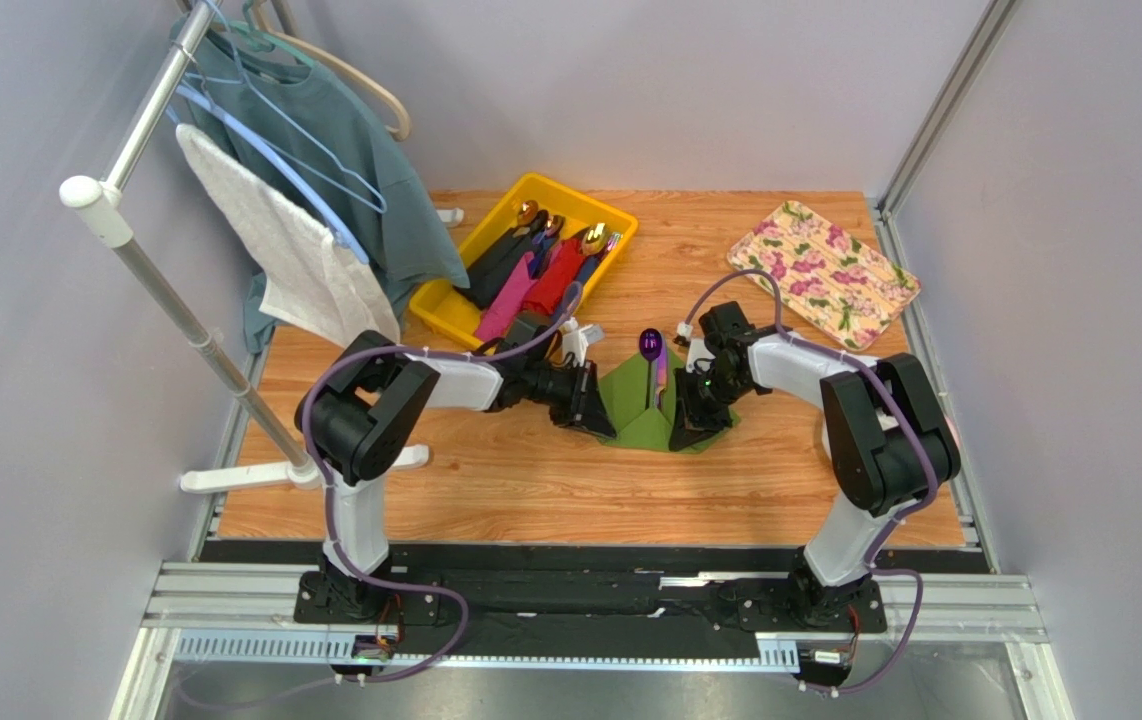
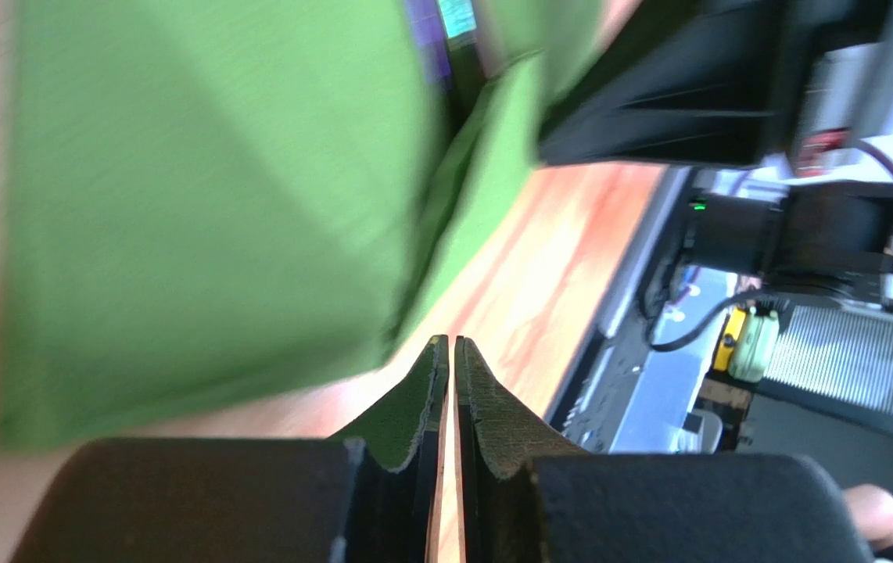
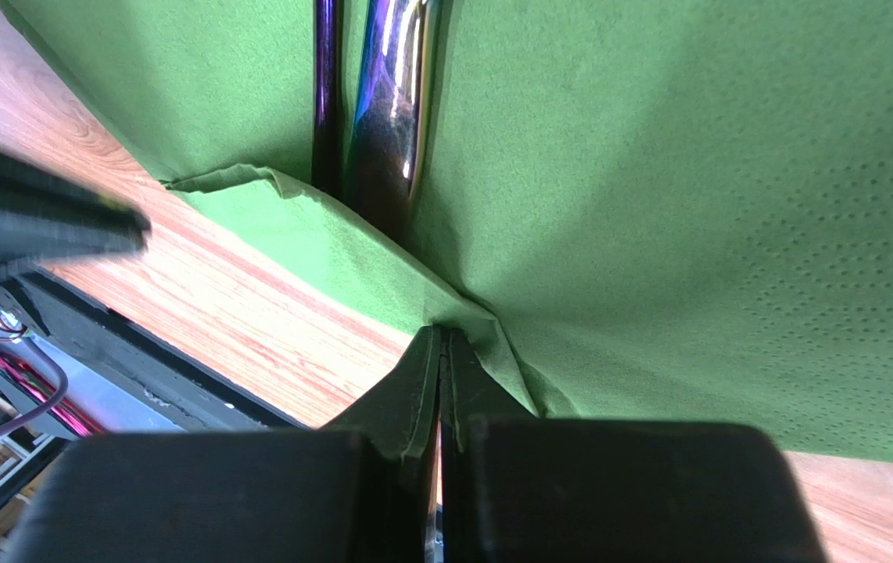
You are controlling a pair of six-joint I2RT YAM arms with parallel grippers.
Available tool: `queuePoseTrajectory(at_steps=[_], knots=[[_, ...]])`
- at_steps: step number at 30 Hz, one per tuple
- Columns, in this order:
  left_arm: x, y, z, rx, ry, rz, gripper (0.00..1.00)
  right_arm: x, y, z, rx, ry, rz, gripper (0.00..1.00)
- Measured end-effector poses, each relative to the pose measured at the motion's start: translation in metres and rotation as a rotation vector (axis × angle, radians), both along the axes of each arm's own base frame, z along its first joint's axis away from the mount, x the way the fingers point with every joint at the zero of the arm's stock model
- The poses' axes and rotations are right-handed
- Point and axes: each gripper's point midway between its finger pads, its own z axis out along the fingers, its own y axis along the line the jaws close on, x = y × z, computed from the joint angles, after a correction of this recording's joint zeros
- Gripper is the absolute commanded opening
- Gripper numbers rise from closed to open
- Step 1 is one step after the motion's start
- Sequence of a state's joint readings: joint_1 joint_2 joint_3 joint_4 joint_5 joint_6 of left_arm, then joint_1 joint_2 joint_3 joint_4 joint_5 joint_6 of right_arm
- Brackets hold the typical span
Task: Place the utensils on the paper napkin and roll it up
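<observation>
R end effector (image 3: 440, 340) pinches the paper napkin (image 1: 634, 398) at its near edge, L end effector (image 2: 451, 348) narrow & empty beside it, mid tabletop (image 1: 532, 480), w/ a purple utensil (image 1: 654, 357) in the fold: roll seems barely begun, other utensils (image 1: 547, 263) wait in the far yellow tray (image 1: 445, 311).

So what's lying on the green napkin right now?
Two slim, shiny dark-purple utensils lie side by side on the green napkin. Their near ends are covered by a raised napkin fold pinched in the right claw.
</observation>
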State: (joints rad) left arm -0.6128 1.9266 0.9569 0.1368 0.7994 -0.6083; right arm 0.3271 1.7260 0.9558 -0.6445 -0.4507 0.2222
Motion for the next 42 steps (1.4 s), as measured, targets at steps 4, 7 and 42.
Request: queuePoseTrajectory(at_steps=[4,7,42], knots=[[-0.003,-0.018,0.011,-0.053,-0.028,-0.017,0.12,0.000,0.000,0.000,0.000,-0.001,0.002,0.00],[0.000,-0.027,0.013,-0.070,-0.029,-0.015,0.10,0.000,0.000,0.000,0.000,-0.001,0.002,0.00],[0.018,-0.031,-0.016,0.020,0.010,0.028,0.01,0.020,0.005,0.001,-0.010,-0.029,-0.004,0.00]])
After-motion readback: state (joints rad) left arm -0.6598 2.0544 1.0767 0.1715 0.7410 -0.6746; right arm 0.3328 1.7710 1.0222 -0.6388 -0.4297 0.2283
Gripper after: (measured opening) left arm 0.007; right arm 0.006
